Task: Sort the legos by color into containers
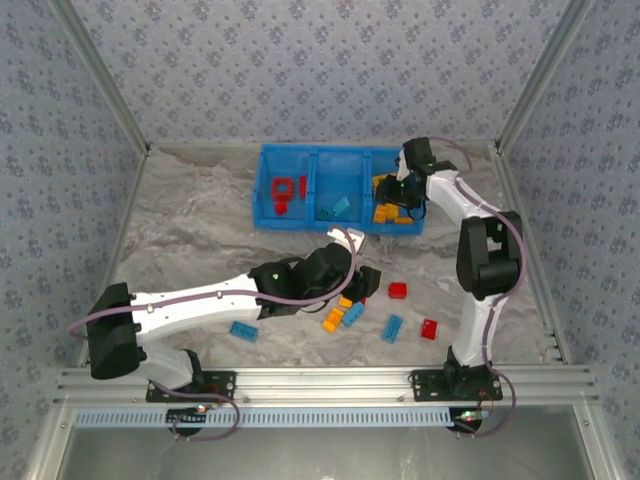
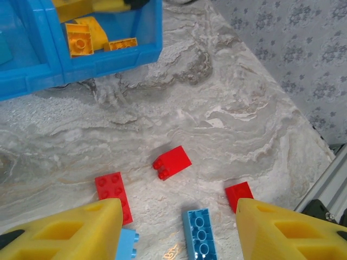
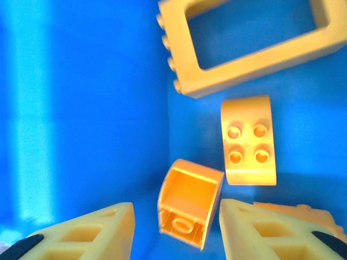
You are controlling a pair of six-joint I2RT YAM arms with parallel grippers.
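I see the long bright blue plastic tray [image 1: 262,190] along the desk's [image 1: 200,235] far edge: its left compartment holds red plastic bricks [image 1: 285,190], the middle one light blue bricks [image 1: 338,208], and the right one yellow-orange bricks [image 1: 383,210]. My right gripper [image 3: 176,210] hangs inside that right compartment, jaws parted, with an overturned orange brick [image 3: 190,203] lying loose between them, near a yellow hollow frame [image 3: 244,43]. My left gripper [image 2: 178,206] hovers with its jaws released and empty over loose red and blue bricks [image 2: 172,162] toward the desk's near edge.
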